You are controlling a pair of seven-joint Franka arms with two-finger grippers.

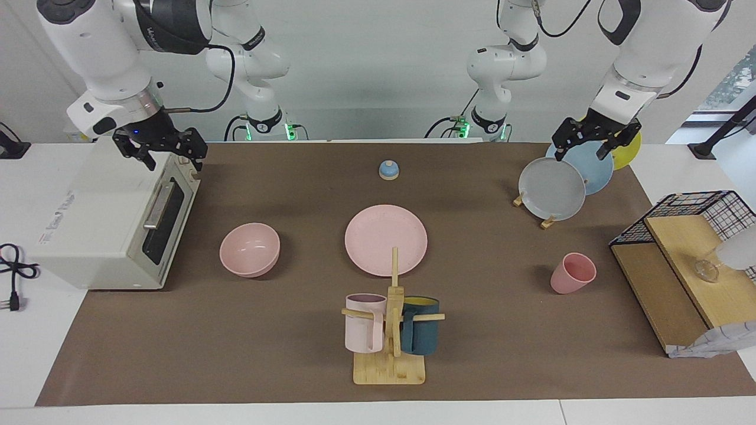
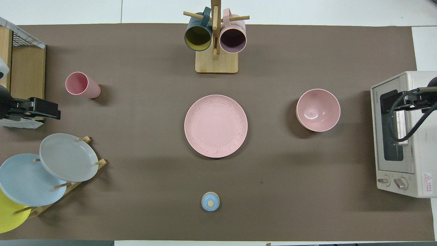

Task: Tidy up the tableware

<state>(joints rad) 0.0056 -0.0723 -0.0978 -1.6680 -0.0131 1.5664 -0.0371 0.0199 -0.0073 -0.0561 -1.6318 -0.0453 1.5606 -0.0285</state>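
Note:
The pink plate (image 1: 385, 239) (image 2: 215, 126) lies flat in the middle of the brown mat. The pink bowl (image 1: 250, 249) (image 2: 318, 110) stands beside it toward the right arm's end, next to the toaster oven. The pink cup (image 1: 573, 273) (image 2: 82, 85) stands upright toward the left arm's end, farther from the robots than the plate rack. My right gripper (image 1: 168, 154) (image 2: 403, 102) hangs open and empty over the toaster oven. My left gripper (image 1: 590, 144) (image 2: 44, 110) hangs open and empty over the plate rack's end of the table.
A white toaster oven (image 1: 106, 218) stands at the right arm's end. A mug tree (image 1: 391, 330) with a pale pink and a teal mug stands farthest from the robots. A rack of grey, blue and yellow plates (image 1: 552, 189), a wire-and-wood shelf (image 1: 685, 248) and a small blue knobbed lid (image 1: 388, 170) also stand here.

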